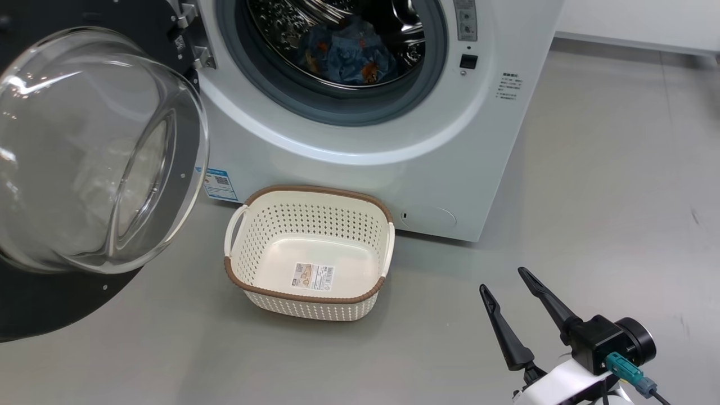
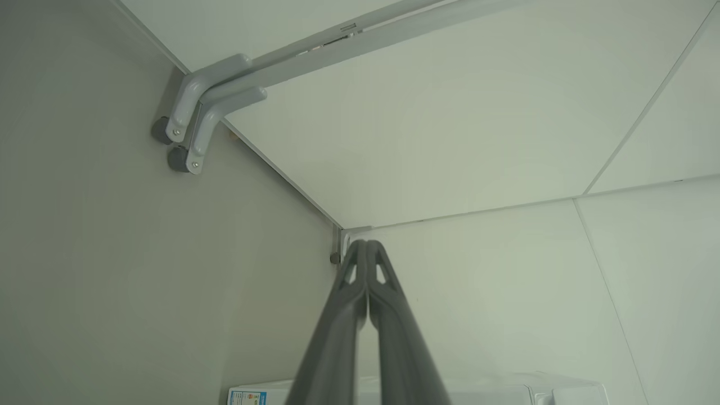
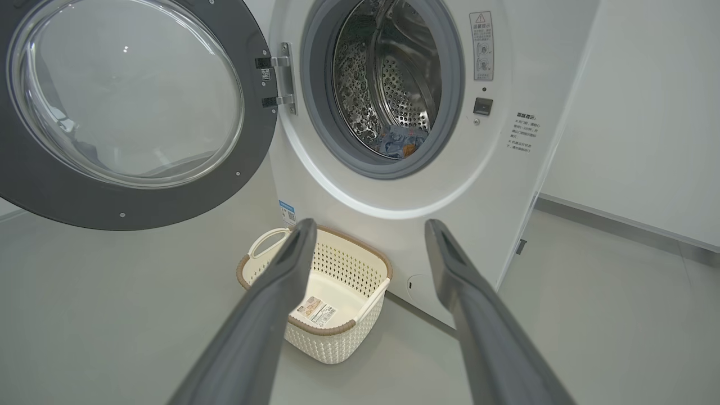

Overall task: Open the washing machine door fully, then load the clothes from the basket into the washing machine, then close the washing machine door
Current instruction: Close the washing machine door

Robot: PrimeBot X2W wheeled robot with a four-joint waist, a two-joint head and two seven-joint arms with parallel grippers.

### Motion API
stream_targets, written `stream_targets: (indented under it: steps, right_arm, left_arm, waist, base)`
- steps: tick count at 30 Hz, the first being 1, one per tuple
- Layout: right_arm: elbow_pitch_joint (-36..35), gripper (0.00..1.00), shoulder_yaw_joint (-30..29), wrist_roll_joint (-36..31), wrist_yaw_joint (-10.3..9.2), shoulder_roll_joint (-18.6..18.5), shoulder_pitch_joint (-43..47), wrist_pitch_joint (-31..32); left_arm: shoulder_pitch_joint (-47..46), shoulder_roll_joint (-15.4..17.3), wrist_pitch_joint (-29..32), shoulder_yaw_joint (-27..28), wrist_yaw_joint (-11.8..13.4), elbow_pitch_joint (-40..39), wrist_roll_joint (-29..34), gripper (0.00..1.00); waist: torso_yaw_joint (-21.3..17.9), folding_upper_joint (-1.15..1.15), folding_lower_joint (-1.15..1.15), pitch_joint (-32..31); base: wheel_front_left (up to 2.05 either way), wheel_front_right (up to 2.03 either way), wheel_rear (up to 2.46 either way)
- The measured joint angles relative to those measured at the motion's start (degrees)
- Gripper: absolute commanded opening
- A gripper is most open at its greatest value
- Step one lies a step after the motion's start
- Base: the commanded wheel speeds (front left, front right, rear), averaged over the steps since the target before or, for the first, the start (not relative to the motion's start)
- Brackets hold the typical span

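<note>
1. Inside the washing machine (image 1: 427, 169), found the clothes (image 1: 349, 56) bunched in the drum (image 1: 281, 28); saw the basket (image 1: 315, 191) without cloth on the floor (image 1: 562, 225) just before it.
2. Noted the washing machine door (image 1: 95, 152) swung wide on its hinge (image 1: 194, 34), left of the opening, glass bulge toward the robot.
3. Found the right gripper (image 1: 503, 279) low at the right, fingers spread, gripping nothing, well apart from the door, with the basket between.
4. Saw the left gripper (image 2: 367, 244) pressed together on nothing, aimed at wall panels (image 2: 450, 140).
5. Judged closing next: placed the door up and leftward of the right gripper, likelier within the left arm's reach.
</note>
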Motion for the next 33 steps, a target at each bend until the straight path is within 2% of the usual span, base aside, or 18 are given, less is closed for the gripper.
stream_targets:
  steps: [8, 12, 25, 33]
  right_arm:
    - [-0.1, 1.0, -0.7, 0.0, 0.0, 0.0, -0.4, 0.0]
    - [-0.3, 1.0, -1.5, -0.1, 0.0, -0.1, -0.7, 0.0]
    - [-0.5, 1.0, -1.6, -0.5, 0.0, -0.1, -1.0, 0.0]
    - [-0.5, 1.0, -1.6, -0.6, 0.0, -0.1, -1.0, 0.0]
  left_arm:
    - [-1.4, 0.0, 1.9, -1.8, -0.8, 1.3, -0.3, 0.0]
    - [-2.4, -0.4, 4.7, -4.7, -2.3, 1.8, -0.6, 0.0]
    - [-3.5, -0.8, 9.6, -8.7, -4.2, 3.4, -0.7, 0.0]
    - [-3.5, -2.3, 12.6, -11.3, -5.4, 3.9, -0.7, 0.0]
  waist:
    - [-1.7, 0.0, 0.0, 1.3]
    - [-2.0, 0.0, 0.0, 2.0]
    - [-1.9, 0.0, 0.0, 3.0]
    - [-1.6, 0.0, 0.0, 3.3]
  base:
    - [0.0, 0.0, 0.0]
    - [0.0, 0.0, 0.0]
    - [0.0, 0.0, 0.0]
    - [0.0, 0.0, 0.0]
